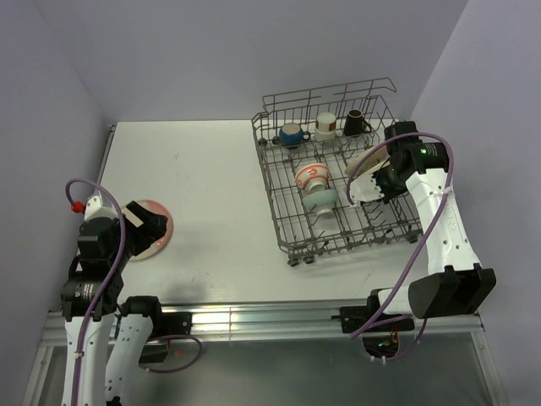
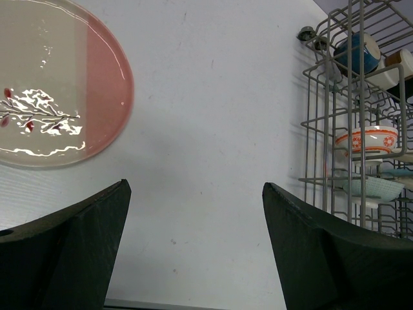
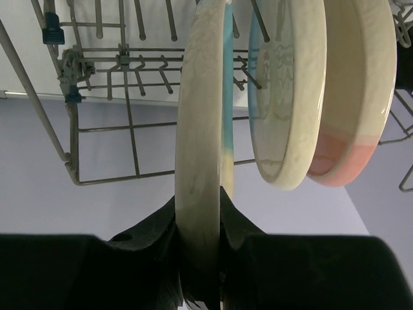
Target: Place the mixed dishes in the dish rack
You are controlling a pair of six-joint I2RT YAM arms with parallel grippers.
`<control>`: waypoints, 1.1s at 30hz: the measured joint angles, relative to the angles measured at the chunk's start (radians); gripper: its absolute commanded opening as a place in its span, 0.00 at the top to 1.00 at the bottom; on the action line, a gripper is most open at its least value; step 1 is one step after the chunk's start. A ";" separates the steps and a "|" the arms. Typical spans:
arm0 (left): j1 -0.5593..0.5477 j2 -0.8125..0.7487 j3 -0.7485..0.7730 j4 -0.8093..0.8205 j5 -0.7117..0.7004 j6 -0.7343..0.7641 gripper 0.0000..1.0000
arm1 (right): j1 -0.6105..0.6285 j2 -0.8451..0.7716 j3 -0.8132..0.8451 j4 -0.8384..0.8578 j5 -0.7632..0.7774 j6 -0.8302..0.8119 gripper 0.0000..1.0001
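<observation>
The dish rack (image 1: 296, 222) stands at the right of the table. My right gripper (image 3: 201, 206) is shut on the rim of a cream and blue plate (image 3: 203, 123), held on edge inside the rack. Beside it stand a blue plate (image 3: 290, 97) and a pink plate (image 3: 358, 97). In the top view the right gripper (image 1: 372, 188) is over the rack's right side. My left gripper (image 2: 193, 187) is open and empty, high above a pink plate (image 2: 58, 90) lying flat on the table. From above, the left gripper (image 1: 149, 222) partly covers this pink plate (image 1: 161, 237).
In the rack lie an orange-red bowl (image 1: 311, 176) and a pale teal bowl (image 1: 321, 200). Three mugs line its back: blue (image 1: 292, 134), brown and white (image 1: 325, 125), dark (image 1: 353, 123). The left wrist view shows the rack's wires (image 2: 352, 129) to the right.
</observation>
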 measured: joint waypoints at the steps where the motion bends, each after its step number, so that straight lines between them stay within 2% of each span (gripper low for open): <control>1: 0.000 0.000 0.000 0.000 0.000 0.000 0.10 | 0.001 0.002 -0.002 0.003 0.003 -0.007 1.00; 10: 0.000 0.008 0.000 0.000 0.000 0.000 0.10 | 0.003 0.109 -0.016 0.037 0.027 -0.035 1.00; 17: 0.000 0.020 0.000 0.000 0.000 0.000 0.10 | 0.013 0.129 -0.030 0.054 0.044 -0.030 1.00; 22: 0.000 0.034 0.000 0.000 0.002 0.000 0.10 | 0.024 0.165 -0.072 0.108 0.058 -0.021 0.93; 25: 0.000 0.059 0.000 0.000 0.002 0.003 0.10 | 0.031 0.182 -0.093 0.144 0.073 0.017 0.85; 26: 0.000 0.068 0.000 0.000 0.002 0.004 0.10 | 0.031 0.182 -0.099 0.151 0.076 0.026 0.74; 27: 0.000 0.079 0.000 0.000 0.002 0.004 0.10 | 0.031 0.182 -0.101 0.155 0.076 0.031 0.70; 28: 0.000 0.087 0.000 0.001 0.002 0.004 0.10 | 0.031 0.182 -0.101 0.164 0.078 0.031 0.61; 33: 0.000 0.127 0.000 0.005 0.018 0.003 0.10 | 0.031 0.182 -0.102 0.164 0.088 0.049 0.40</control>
